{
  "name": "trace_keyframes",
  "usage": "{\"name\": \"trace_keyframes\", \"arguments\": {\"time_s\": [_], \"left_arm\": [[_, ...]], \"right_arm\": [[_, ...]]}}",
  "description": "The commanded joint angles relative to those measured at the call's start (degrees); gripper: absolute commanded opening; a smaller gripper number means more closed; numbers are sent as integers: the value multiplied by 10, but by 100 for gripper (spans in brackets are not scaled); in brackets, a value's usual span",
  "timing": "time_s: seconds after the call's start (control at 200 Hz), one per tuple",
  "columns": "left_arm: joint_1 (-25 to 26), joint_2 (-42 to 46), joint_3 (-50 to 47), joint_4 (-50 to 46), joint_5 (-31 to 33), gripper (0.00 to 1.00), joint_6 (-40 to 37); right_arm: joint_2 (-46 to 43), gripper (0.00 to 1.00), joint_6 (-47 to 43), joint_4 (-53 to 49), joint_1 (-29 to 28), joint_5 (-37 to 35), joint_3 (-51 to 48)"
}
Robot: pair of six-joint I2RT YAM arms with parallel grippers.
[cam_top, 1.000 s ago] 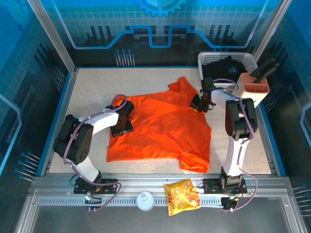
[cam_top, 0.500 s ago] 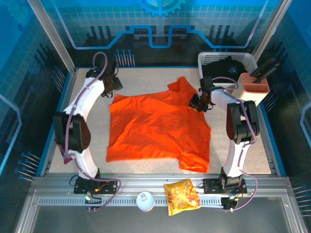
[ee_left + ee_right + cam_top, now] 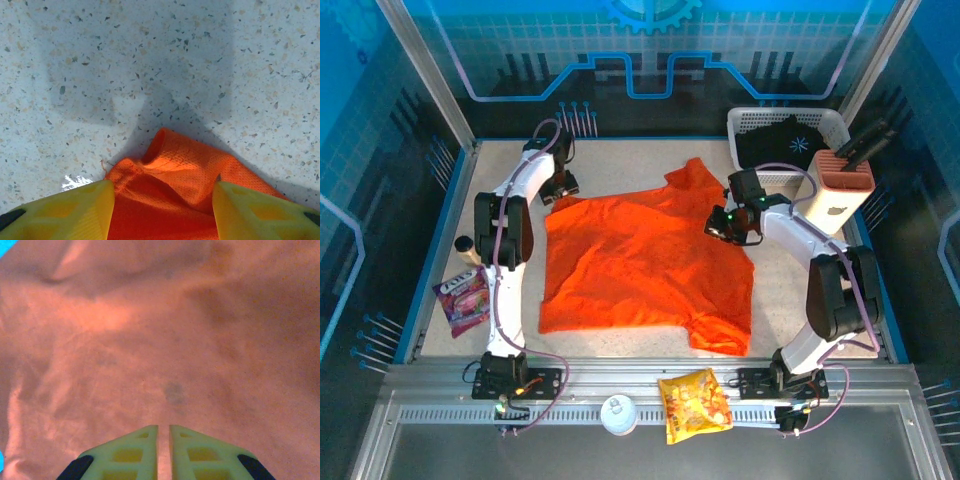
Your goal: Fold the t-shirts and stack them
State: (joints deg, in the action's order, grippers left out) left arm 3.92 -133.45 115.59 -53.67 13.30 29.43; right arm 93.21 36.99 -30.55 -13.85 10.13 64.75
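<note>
Orange t-shirt [image 3: 640, 260]: is lying spread open in the middle of the speckled table [image 3: 640, 165], one sleeve pointing to the far side and the other lying folded at the near right corner.
Black shirt [image 3: 785, 140]: is sitting bunched inside the white basket [image 3: 740, 125] at the far right, its pale-blue starburst facing up.
Left gripper [image 3: 560, 185]: is hovering at the far left corner of the orange t-shirt; in the left wrist view its yellow fingers [image 3: 75, 207] are standing wide apart, straddling a puckered corner of the cloth [image 3: 185, 165] that is rising off the table [image 3: 150, 50].
Right gripper [image 3: 722, 225]: is reaching over the shirt's right shoulder area; in the right wrist view [image 3: 163, 432] its fingers are drawn together, leaving a slim slit, directly above the orange fabric [image 3: 150, 340]. No cloth is being pinched.
Snack bag [image 3: 695, 405]: is resting on the near rail, between the arm bases.
Pink packet [image 3: 465, 298]: is lying at the left edge of the table, beside the left arm.
</note>
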Motion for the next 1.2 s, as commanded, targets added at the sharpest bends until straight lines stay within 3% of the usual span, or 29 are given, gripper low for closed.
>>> {"name": "trace_keyframes", "arguments": {"time_s": [0.0, 0.465, 0.801, 1.036, 1.196], "left_arm": [[-9, -13, 18, -20, 15, 55, -14], [-15, -28, -2, 12, -9, 49, -17], [-15, -46, -4, 24, -35, 39, -16], [-15, -47, 1, 28, -26, 19, -20], [-15, -47, 13, 23, -26, 6, -21]], "right_arm": [[-15, 14, 3, -7, -4, 7, -10], [2, 10, 7, -6, -4, 11, -7], [19, 9, 12, -3, -4, 12, -1], [38, 7, 16, 4, -4, 5, 12], [115, 3, 24, 32, 7, 8, 62]]}}
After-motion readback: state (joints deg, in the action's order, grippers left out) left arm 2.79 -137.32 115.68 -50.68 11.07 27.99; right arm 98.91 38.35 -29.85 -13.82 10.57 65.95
